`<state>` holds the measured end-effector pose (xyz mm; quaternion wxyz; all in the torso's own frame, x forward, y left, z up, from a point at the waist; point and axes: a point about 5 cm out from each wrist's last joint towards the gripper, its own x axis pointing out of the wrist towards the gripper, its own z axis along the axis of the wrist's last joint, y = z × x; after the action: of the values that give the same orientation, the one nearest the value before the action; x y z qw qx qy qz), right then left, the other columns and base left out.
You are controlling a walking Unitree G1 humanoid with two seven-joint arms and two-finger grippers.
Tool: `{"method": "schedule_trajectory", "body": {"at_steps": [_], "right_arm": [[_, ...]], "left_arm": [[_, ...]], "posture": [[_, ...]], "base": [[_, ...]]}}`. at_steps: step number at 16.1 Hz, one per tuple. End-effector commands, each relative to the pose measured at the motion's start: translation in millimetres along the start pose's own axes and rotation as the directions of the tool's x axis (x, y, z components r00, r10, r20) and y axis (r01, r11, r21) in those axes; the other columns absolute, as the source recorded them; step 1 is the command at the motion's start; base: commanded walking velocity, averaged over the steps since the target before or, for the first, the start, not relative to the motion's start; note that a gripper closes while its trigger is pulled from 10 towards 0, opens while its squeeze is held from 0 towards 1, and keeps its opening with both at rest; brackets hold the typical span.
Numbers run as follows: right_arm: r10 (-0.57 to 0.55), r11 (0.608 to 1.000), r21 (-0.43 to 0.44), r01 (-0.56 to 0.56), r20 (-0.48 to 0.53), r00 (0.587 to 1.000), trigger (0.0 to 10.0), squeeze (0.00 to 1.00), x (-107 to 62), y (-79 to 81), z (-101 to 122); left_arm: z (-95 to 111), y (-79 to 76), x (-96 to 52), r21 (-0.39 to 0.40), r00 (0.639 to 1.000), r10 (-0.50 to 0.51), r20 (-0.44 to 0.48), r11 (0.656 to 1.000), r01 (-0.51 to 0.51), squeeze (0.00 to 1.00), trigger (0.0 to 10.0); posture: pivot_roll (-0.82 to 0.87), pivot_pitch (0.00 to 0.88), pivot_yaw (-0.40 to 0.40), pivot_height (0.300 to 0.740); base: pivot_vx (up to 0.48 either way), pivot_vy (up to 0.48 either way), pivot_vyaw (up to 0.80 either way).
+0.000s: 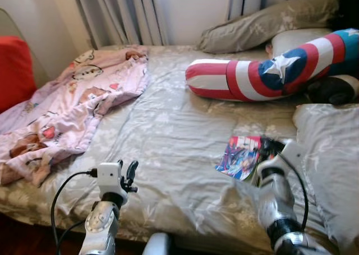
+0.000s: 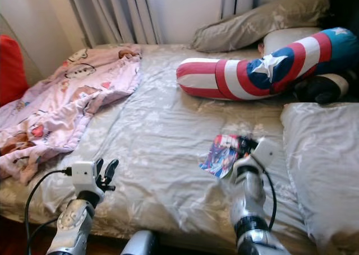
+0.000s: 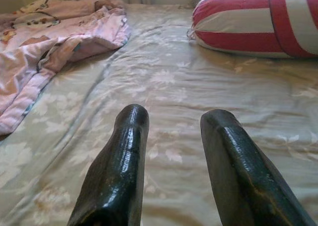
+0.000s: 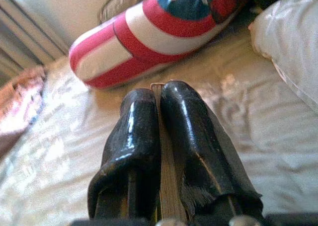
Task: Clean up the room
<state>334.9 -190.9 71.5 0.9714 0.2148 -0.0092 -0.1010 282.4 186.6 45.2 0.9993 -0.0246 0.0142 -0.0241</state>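
Observation:
A thin book with a colourful comic cover (image 1: 240, 156) is held just above the grey bed sheet (image 1: 168, 131) near the bed's right side. My right gripper (image 1: 268, 148) is shut on it; the right wrist view shows its edge (image 4: 166, 186) pinched between both black fingers (image 4: 191, 131). My left gripper (image 1: 130, 175) hovers open over the bed's front edge, its two fingers (image 3: 124, 161) apart with nothing between them.
A crumpled pink blanket (image 1: 67, 103) covers the bed's left side. A red, white and blue bolster with a star (image 1: 263, 70) lies across the far right, grey pillows (image 1: 263, 22) behind it and another (image 1: 331, 160) at the right. A red cushion (image 1: 14, 70) stands far left.

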Motion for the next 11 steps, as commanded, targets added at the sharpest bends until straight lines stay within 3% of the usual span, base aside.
{"method": "schedule_trajectory", "body": {"at_steps": [1,4,6,9,11], "right_arm": [[0.005,0.998,0.057,-0.007,0.037,0.999,10.0,0.0,6.8,4.5,9.2],[-0.033,0.983,0.182,0.013,0.104,0.994,10.0,0.0,16.3,6.3,25.2],[-0.094,0.95,0.307,0.048,0.136,0.986,10.0,0.0,18.3,-3.1,30.8],[-0.243,0.866,0.46,0.194,0.05,0.969,10.0,0.0,9.4,-32.4,16.7],[-0.278,0.827,0.514,0.227,0.023,0.96,10.0,0.0,7.2,-39.9,13.7]], "left_arm": [[4.0,2.1,1.2,0.008,1.0,0.002,0.005,1.0,-0.002,0.0,10.0],[6.3,8.8,-2.2,0.022,1.0,0.014,0.011,1.0,-0.014,0.0,10.0],[5.7,13.1,-7.0,0.034,1.0,0.02,0.006,0.999,-0.02,0.0,10.0],[5.4,18.2,-16.8,0.052,1.0,0.026,0.003,0.998,-0.027,0.0,10.0],[7.1,23.7,-21.7,0.061,0.999,0.04,0.005,0.997,-0.04,0.0,10.0]], "posture": [[0.08,0.0,0.077,0.651],[0.1,0.0,0.086,0.651],[0.13,0.008,0.091,0.651],[0.17,0.031,0.087,0.651],[0.19,0.05,0.084,0.651]], "base": [[0.0,0.0,0.0],[0.0,0.0,0.0],[0.0,0.0,0.0],[0.0,0.0,0.0],[0.0,0.0,0.0]]}}
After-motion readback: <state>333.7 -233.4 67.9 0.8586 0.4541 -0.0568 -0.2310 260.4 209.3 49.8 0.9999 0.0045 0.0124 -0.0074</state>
